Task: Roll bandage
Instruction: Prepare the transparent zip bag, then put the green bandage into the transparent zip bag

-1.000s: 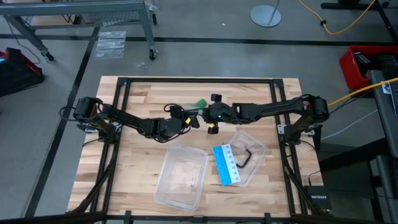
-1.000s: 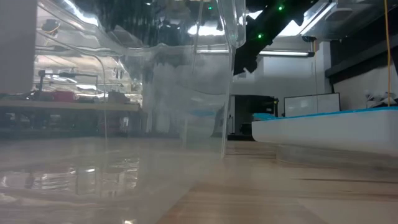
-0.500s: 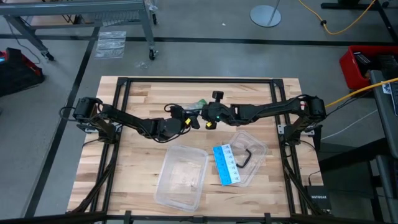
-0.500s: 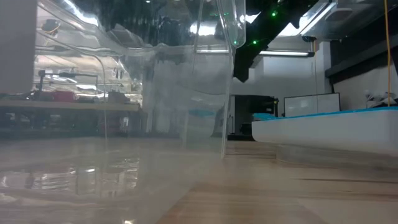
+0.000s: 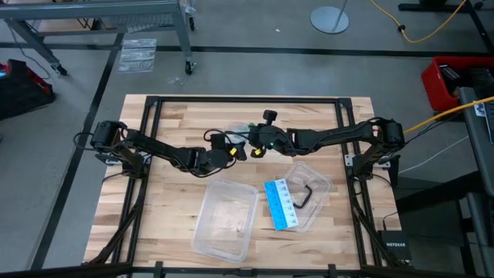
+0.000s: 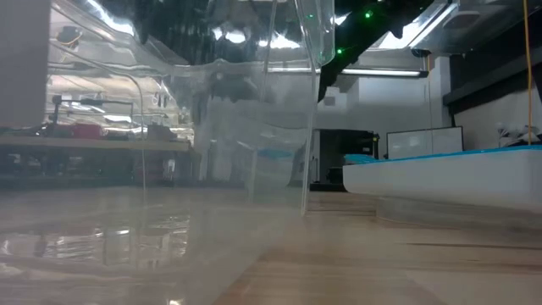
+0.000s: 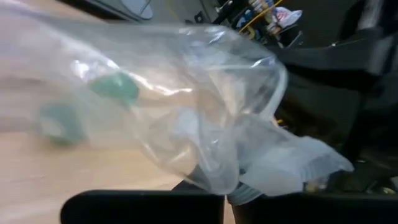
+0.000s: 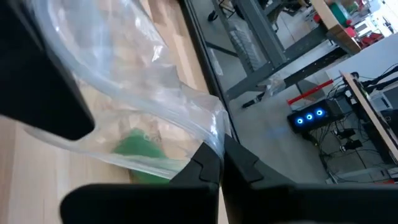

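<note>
The bandage [image 8: 140, 151] is a dark green lump inside a crumpled clear plastic wrapper [image 7: 205, 106], held up between my two grippers over the table's middle. The left wrist view shows the bandage [image 7: 115, 87] through the plastic. My left gripper [image 5: 236, 150] and my right gripper [image 5: 252, 147] face each other, fingertips nearly meeting, both shut on the wrapper. From above, the wrapper [image 5: 242, 129] shows only as a pale patch on the far side of the fingers. My left gripper pinches a bunched edge of the wrapper [image 7: 231, 182] between its two fingers, coming nearly level from the table's left. The wrapper billows out past the fingers, clear of the table. My right gripper pinches a gathered edge of the wrapper [image 8: 210, 142] between its two shut fingers, slanting down from the table's right. The plastic runs away from the fingers with the bandage lying in it.
A clear plastic tub [image 5: 225, 220] stands near the front edge. It fills the left and middle of the low view [image 6: 254, 127]. To its right lies a blue-and-white card [image 5: 280, 203] on a clear tray [image 5: 316, 185] with a black bent tool [image 5: 306, 193]. Black frame rails [image 5: 147, 123] border the table.
My right gripper has swung toward my left gripper and shut on the wrapper. The green bandage, plain from above a second ago on the far side of the fingers, now barely shows there.
</note>
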{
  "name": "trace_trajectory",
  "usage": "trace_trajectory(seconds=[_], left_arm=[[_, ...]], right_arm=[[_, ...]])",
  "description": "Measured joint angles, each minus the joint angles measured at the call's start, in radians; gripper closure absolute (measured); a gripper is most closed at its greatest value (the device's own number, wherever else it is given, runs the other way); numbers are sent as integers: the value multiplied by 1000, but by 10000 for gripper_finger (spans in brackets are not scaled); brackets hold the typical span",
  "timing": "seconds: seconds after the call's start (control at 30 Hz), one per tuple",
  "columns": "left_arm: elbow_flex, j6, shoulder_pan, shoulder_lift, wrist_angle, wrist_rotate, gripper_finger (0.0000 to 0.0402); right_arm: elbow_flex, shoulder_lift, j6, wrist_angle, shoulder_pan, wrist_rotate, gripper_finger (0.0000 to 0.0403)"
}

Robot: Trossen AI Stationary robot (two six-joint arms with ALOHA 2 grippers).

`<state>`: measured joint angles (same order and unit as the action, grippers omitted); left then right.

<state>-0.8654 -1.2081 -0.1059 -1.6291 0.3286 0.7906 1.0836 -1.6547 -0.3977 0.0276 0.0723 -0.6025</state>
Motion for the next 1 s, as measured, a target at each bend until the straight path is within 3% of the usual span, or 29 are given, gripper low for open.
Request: trace_trajectory(seconds=[0.13, 0.37, 0.63, 0.8, 1.0], left_arm=[[0, 6, 3, 0, -13, -3, 401], [0, 166, 2, 0, 5, -5, 394], [0, 247, 0, 0, 2, -10, 317], [0, 275, 9, 0, 3, -6, 271], [0, 354, 39, 0, 4, -5, 250]], right_arm=[[0, 0, 0, 23, 0, 0, 401], [0, 0, -7, 28, 0, -30, 401], [3, 2, -105, 26, 33, -158, 402], [5, 2, -108, -4, 85, -148, 402], [5, 2, -77, -110, 142, -111, 402]])
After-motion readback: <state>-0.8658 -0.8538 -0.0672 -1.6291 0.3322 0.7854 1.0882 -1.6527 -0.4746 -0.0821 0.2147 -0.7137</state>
